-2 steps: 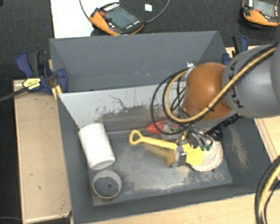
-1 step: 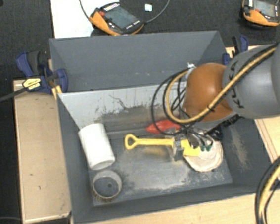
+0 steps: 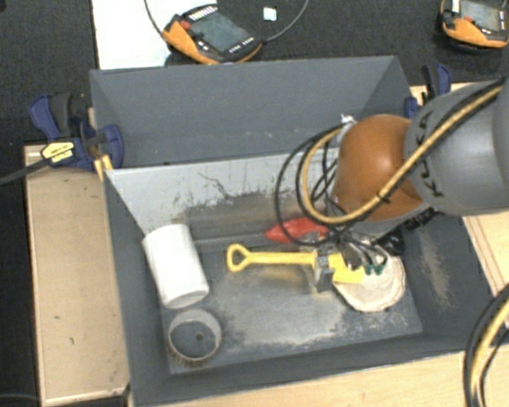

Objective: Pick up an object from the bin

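Observation:
My gripper is low in the bin, right of the middle, under the arm's orange cover. It sits right at the near end of a yellow tool with a long handle and a loop at its left end. Whether it grips the handle is hidden. A white round thing lies just right of the gripper, partly under a yellow piece. A red thing lies just behind the handle, half hidden by the arm's cables.
A white cylinder lies at the bin's left side. A grey ring-shaped roll sits in the front left corner. The arm and its cables cover the bin's right rear part.

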`<act>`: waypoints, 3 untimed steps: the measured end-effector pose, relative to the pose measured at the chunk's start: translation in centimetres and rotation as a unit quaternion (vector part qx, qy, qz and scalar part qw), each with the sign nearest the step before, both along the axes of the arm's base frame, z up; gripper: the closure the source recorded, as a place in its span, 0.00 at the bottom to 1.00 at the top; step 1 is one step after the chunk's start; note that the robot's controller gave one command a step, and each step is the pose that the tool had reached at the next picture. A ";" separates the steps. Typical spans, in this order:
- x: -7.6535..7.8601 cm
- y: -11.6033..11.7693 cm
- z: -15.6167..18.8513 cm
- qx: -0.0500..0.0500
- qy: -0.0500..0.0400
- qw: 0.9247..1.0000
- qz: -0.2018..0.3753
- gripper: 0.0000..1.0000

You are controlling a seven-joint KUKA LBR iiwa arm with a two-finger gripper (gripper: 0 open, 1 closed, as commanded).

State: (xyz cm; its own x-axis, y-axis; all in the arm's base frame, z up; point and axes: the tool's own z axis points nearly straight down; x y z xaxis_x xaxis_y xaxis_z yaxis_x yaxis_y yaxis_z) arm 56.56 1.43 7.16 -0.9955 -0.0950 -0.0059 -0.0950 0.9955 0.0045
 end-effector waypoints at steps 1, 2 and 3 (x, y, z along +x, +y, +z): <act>-0.1 0.0 1.4 0.000 0.000 1.000 -0.001 1.00; 0.0 0.0 3.4 0.000 0.000 1.000 -0.001 1.00; -0.2 0.0 6.2 0.000 0.002 1.000 -0.002 1.00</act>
